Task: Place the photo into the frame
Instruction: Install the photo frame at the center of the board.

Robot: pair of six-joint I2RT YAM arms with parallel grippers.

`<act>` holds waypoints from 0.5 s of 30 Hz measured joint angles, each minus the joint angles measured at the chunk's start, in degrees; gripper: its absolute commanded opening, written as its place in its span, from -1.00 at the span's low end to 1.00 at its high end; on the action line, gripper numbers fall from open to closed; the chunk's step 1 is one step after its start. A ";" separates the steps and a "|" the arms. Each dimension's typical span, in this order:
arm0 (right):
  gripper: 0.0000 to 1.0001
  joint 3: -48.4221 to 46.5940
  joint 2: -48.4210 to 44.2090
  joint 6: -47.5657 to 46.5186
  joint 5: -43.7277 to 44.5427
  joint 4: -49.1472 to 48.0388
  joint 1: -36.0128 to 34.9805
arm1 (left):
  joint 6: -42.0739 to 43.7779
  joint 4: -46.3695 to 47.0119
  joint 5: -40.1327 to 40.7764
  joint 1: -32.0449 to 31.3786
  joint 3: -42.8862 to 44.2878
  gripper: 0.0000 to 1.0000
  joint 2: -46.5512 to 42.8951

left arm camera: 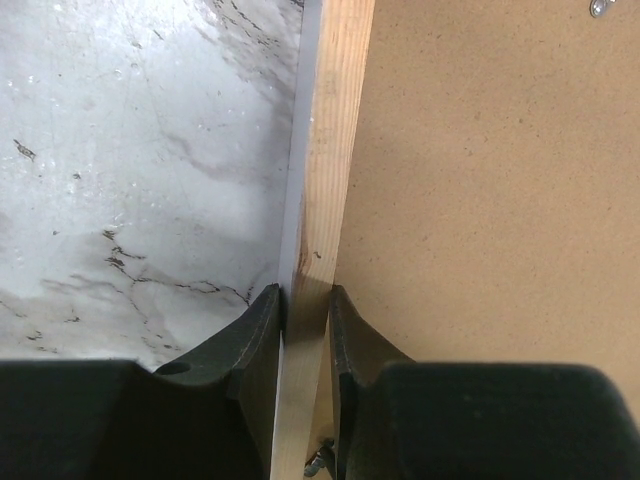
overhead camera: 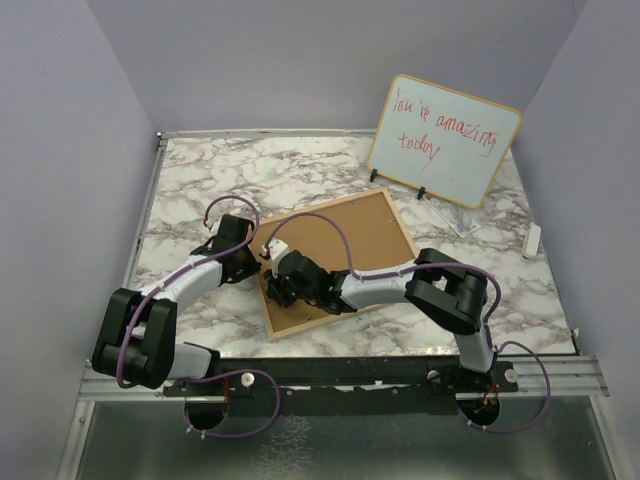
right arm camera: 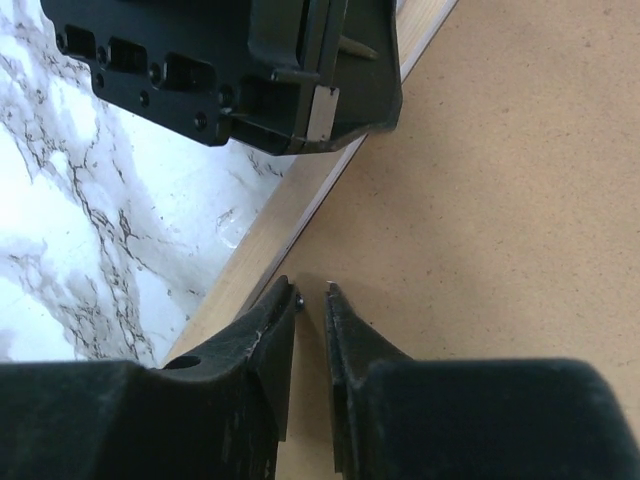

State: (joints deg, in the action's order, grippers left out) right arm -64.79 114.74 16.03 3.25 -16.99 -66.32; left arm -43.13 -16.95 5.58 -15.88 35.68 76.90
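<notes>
The frame point(overhead camera: 330, 207) lies face down on the marble table, with the plain brown backing board point(overhead camera: 350, 240) set in it. The photo does not show in any view. My left gripper point(overhead camera: 255, 262) is shut on the frame's light wood left rail point(left arm camera: 330, 150), one finger on each side point(left arm camera: 307, 295). My right gripper point(overhead camera: 275, 290) hovers tip-down over the backing board point(right arm camera: 500, 200) just inside that rail point(right arm camera: 270, 230). Its jaws point(right arm camera: 312, 292) stand a narrow gap apart, with a small dark tab point(right arm camera: 299, 297) at the left fingertip. The left gripper's body point(right arm camera: 250, 70) is close ahead.
A wood-rimmed whiteboard point(overhead camera: 445, 140) with red writing stands at the back right. A small clear item point(overhead camera: 455, 215) and a white stick point(overhead camera: 533, 240) lie on the table at the right. Small metal clips point(left arm camera: 598, 8) sit on the backing board.
</notes>
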 measured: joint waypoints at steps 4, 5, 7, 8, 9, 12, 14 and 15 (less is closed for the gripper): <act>-0.62 -0.04 0.07 -0.07 1.11 0.02 -0.48 | 0.15 0.11 0.02 0.00 -0.02 -0.82 -0.02; -0.61 -0.04 0.07 -0.13 1.60 0.07 -0.61 | 0.15 0.11 0.02 0.00 -0.02 -0.82 -0.02; -0.58 0.02 0.07 -0.46 2.23 0.04 -0.87 | 0.17 0.11 0.02 0.00 0.00 -0.82 0.04; -0.57 0.13 0.04 -0.68 2.45 -0.07 -1.01 | 0.17 0.09 0.02 0.00 0.02 -0.82 0.07; -0.55 0.42 -0.02 -0.98 2.56 -0.39 -1.14 | 0.22 0.04 0.02 0.00 0.11 -0.82 0.15; -0.52 1.57 -0.72 -1.62 2.51 -1.11 -1.33 | 0.35 -0.04 0.02 0.00 0.22 -0.82 0.26; -0.52 2.14 -1.07 -2.19 2.51 -1.29 -1.51 | 0.42 -0.11 0.00 0.02 0.31 -0.82 0.37; -0.52 2.32 -1.18 -2.38 2.51 -1.40 -1.53 | 0.52 -0.15 0.00 0.02 0.37 -0.82 0.42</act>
State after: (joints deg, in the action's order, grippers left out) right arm -62.48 113.56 13.65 5.76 -18.39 -67.85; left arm -42.61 -17.10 5.58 -15.86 36.05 77.32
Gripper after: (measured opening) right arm 0.236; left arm 0.232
